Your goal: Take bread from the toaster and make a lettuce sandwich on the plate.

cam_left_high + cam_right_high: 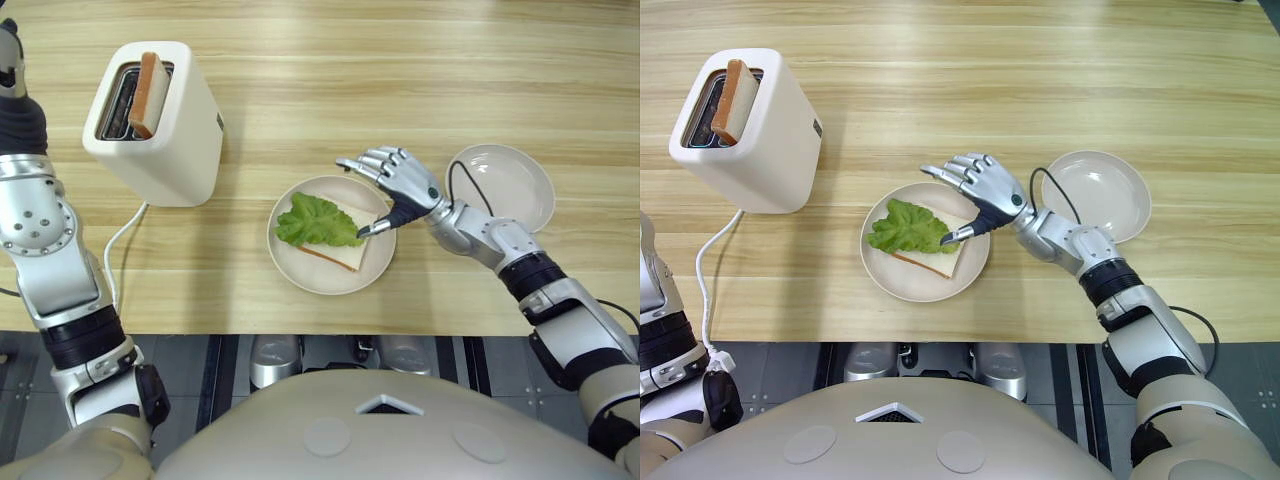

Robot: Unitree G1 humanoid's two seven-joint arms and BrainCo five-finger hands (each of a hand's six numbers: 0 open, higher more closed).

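On the wooden bench [400, 80], a white toaster [160, 130] stands at the left with one bread slice [148, 95] upright in a slot and its white cord [120, 245] trailing to the front edge, well apart from the round plate [300, 275] at centre, which holds a second bread slice [350, 255] with a lettuce leaf [318, 222] on top. The right robot hand [400, 185] hangs over the plate's right rim, fingers spread and holding nothing, one fingertip well above the slice beside the lettuce; an empty white dish [500, 185] lies just behind its wrist. The left eye view shows the left robot hand [8, 60] at the upper left edge, beside the toaster; its state cannot be told.
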